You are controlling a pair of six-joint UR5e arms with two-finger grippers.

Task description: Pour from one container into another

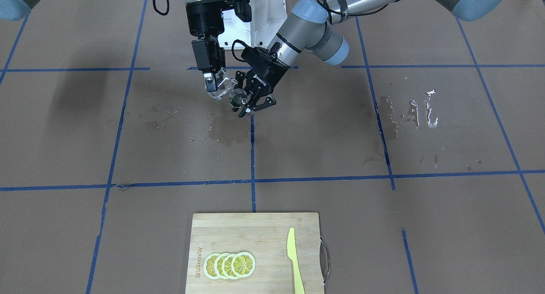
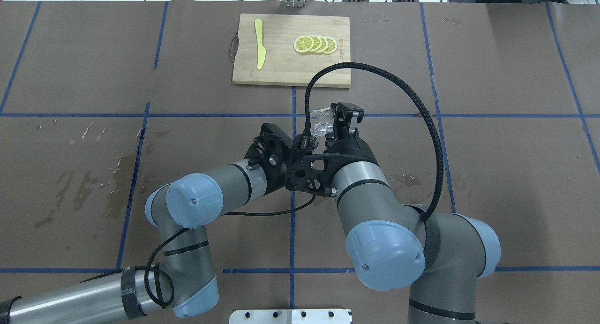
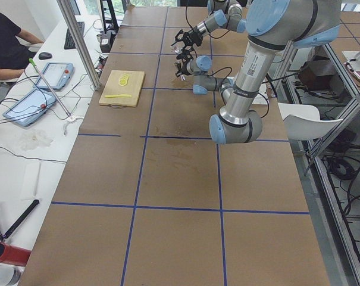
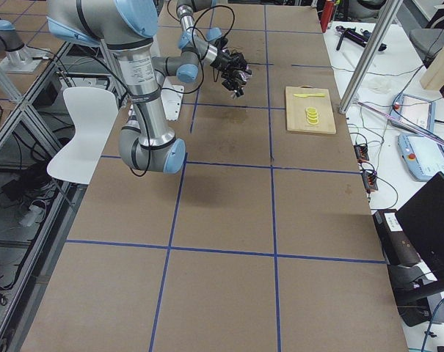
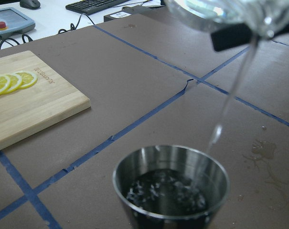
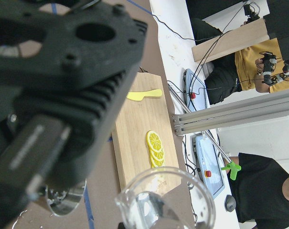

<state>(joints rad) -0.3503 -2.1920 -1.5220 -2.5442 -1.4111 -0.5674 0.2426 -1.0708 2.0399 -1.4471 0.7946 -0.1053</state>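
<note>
R gripper (image 1: 210, 84) fingers clamped on glass (image 1: 223, 87), tilted; L gripper (image 1: 250, 103) clamped on cup (image 5: 170, 186), upright, just below glass lip. Stream (image 5: 229, 95) lands inside rim.

The table (image 2: 492, 174) is brown, with blue tape lines (image 2: 468, 115) crossing it. A wooden cutting board (image 2: 281, 71) lies flat at the far side, in the middle. Wet patches (image 2: 79, 192) lie on the left part.

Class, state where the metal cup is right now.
In the front-facing view, the metal cup sits in the left pincer at top centre, just beside the tilted glass.
</note>
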